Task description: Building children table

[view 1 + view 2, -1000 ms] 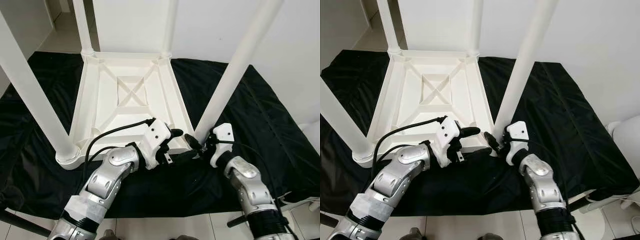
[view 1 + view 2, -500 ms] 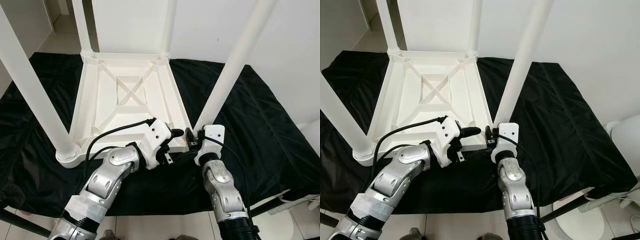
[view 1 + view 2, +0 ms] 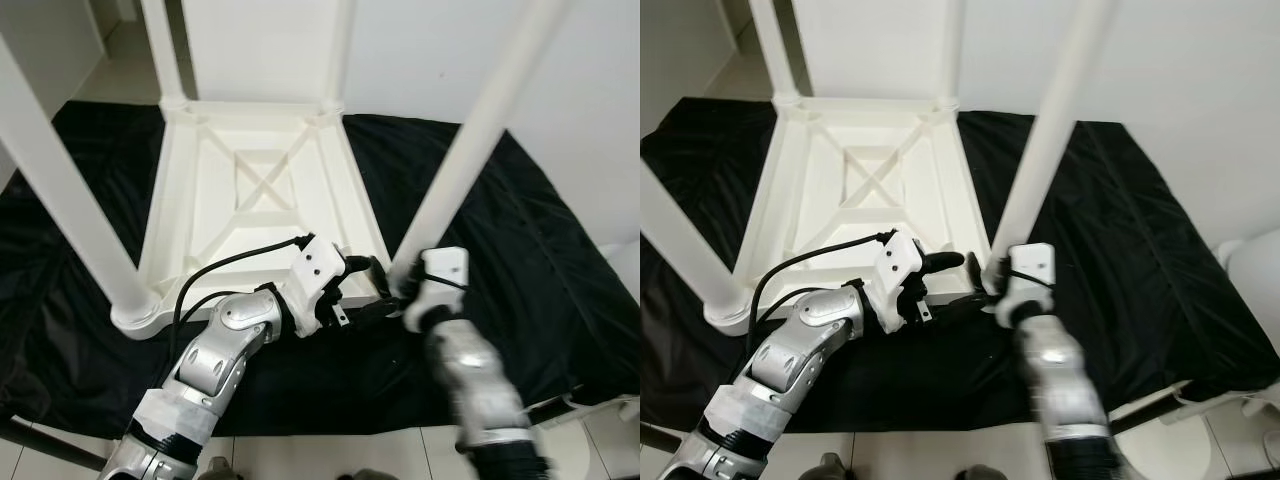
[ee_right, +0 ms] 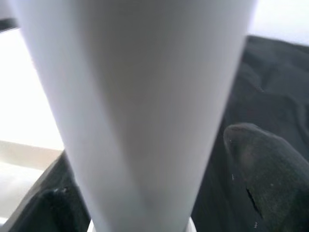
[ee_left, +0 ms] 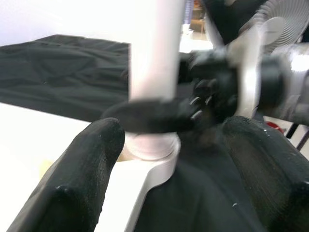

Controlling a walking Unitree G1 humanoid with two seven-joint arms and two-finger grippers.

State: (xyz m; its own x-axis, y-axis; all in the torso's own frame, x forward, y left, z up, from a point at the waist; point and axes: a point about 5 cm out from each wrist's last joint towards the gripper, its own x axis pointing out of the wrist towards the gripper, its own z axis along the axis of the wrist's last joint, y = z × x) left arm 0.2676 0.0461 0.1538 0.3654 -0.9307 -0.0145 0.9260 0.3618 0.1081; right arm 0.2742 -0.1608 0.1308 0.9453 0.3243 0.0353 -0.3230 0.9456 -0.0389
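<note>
A white plastic children's table (image 3: 250,190) lies upside down on a black cloth (image 3: 540,250), with its legs pointing up. The near right leg (image 3: 460,160) stands in its corner socket (image 5: 152,147). My right gripper (image 3: 395,290) is at the base of that leg, one black finger (image 4: 263,169) on each side of the leg (image 4: 140,96), open around it; the arm is blurred. My left gripper (image 3: 362,290) is open beside the same corner, its fingers (image 5: 82,164) spread around the table's near edge, just short of the socket.
The near left leg (image 3: 60,190) and the two far legs (image 3: 160,50) rise around the work area. A white wall stands behind. A white rounded object (image 3: 1255,270) sits at the cloth's right edge, and tiled floor runs along the near side.
My right arm has swung back to the right around the leg's base, after swinging left half a second ago. The left arm has stayed in place.
</note>
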